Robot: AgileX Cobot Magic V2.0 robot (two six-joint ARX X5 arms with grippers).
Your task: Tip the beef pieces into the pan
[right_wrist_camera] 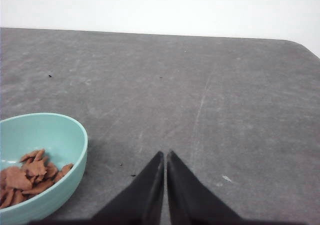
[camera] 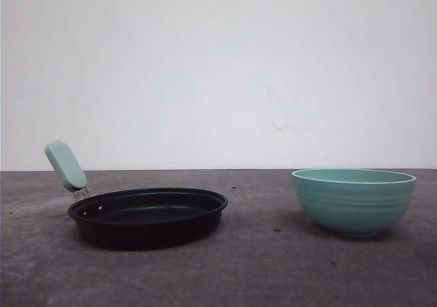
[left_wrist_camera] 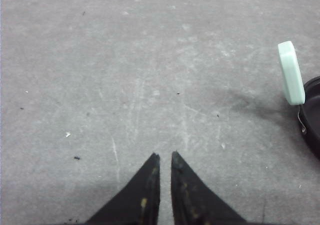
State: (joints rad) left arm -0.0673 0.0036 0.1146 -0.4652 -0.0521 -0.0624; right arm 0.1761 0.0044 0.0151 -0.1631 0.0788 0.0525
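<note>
The black pan (camera: 149, 215) sits on the table's left side, its mint-green handle (camera: 65, 165) pointing up and to the left. The teal bowl (camera: 354, 200) stands at the right. In the right wrist view the beef pieces (right_wrist_camera: 27, 176) lie as a reddish-brown heap inside the bowl (right_wrist_camera: 47, 135). My right gripper (right_wrist_camera: 165, 155) is shut and empty over bare table beside the bowl. My left gripper (left_wrist_camera: 164, 156) is shut with only a narrow slit between the fingers, nothing held, over bare table with the pan's handle (left_wrist_camera: 291, 80) and rim (left_wrist_camera: 312, 117) off to one side.
The grey table (camera: 259, 266) carries small dark specks and scratches. A plain white wall stands behind its far edge. Open table lies between the pan and the bowl.
</note>
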